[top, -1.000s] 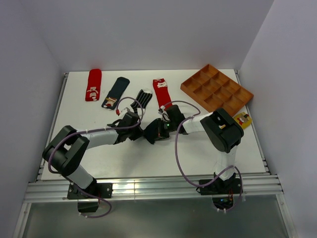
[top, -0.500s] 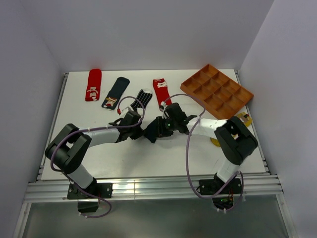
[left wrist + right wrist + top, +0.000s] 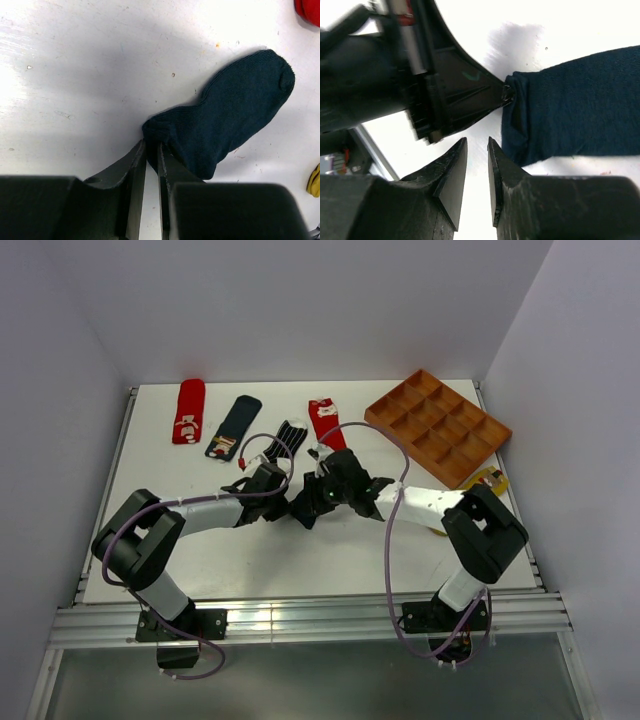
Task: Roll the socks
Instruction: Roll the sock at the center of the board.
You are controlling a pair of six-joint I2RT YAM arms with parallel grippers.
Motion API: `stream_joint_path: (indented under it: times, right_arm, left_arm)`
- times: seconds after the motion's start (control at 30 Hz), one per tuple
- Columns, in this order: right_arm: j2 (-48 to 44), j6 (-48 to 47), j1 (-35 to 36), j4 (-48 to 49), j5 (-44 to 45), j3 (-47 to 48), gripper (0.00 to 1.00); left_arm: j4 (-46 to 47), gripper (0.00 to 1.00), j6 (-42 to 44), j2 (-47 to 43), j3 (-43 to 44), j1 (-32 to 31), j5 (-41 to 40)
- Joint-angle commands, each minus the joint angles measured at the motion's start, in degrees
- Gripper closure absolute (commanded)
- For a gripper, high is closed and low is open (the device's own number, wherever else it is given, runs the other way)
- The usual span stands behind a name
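Observation:
The plain navy sock [image 3: 235,110] lies flat in the middle of the table. My left gripper [image 3: 152,146] is shut on its cuff, which bunches between the fingers. The right wrist view shows the same sock [image 3: 580,115] with the left gripper's fingertips [image 3: 506,94] pinching its edge. My right gripper [image 3: 477,142] is open by a narrow gap with nothing in it, just beside the cuff. From above, both grippers meet over the sock [image 3: 308,512]. A red sock [image 3: 188,412], the navy sock with a patch [image 3: 233,427], the striped sock [image 3: 290,437] and another red sock [image 3: 326,423] lie along the far side.
A wooden tray with compartments [image 3: 437,427] stands at the back right. The mustard yellow sock [image 3: 490,480] lies near it, partly hidden by my right arm. Cables loop over both arms.
My right gripper went from shut to open and rose over the navy sock, turning as it went. The left gripper tightened on the cuff and stayed put.

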Motion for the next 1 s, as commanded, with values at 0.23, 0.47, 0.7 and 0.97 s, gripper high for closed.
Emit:
stream_joint_path:
  times: [0.23,0.47,0.7,0.97]
  right_arm:
    - [5.35,-3.52,1.03,4.15,0.57,-0.53,0.71]
    - [7.11,-5.02,1.03,2.13,3.56,0.17,0.71]
    - [8.52,-6.42,1.64,0.02,5.32,1.13,0.76]
    - [10.98,-3.00,0.33,-1.91,5.06,1.92,0.89]
  left_arm:
    - [-4.44,0.79,2.27,1.32,0.99,-0.48,-1.44]
    - [-4.62,0.79,2.53,1.32,1.35,-0.48,-1.44]
    - [-5.06,0.79,2.79,1.41,2.05,-0.39,-1.26]
    - [-4.80,0.66,2.53,-0.35,1.26,-0.48,-1.26]
